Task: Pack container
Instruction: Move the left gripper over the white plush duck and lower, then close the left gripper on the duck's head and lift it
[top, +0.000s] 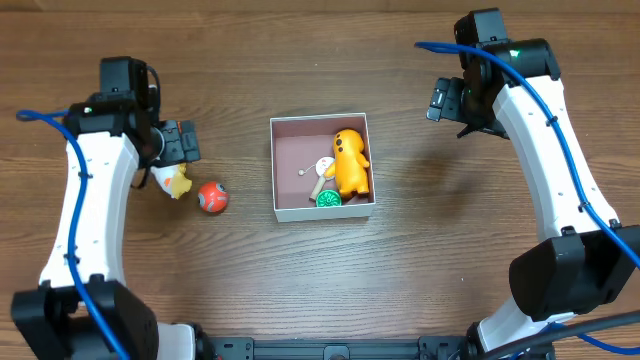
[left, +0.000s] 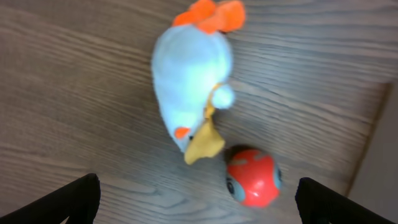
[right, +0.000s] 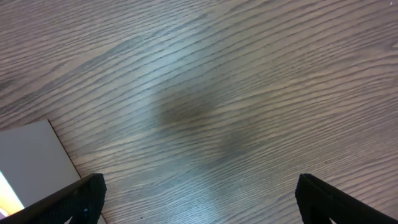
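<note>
Overhead, the container (top: 296, 150) is seen mid-table, with a yellow toy (top: 350, 162) and a green disc (top: 327, 198) packed inside. The left gripper (left: 196, 202) is spread wide above the chick (left: 189, 81), probably so that it can be taken next; the ball (left: 252, 176) is found just beside it. The right gripper (right: 199, 199) is likewise spread and empty, kept clear of the container. Overhead, the chick is mostly hidden by the gripper, and a small white item (top: 322, 168) in the container cannot be identified

White box (top: 295, 158), dusty pink inside; orange toy (top: 350, 165) and green disc (top: 327, 199); red ball (top: 211, 197); pale bluish-white, orange-footed, yellow-beaked bird (left: 189, 81); brown wood-grained counter (top: 320, 290).
</note>
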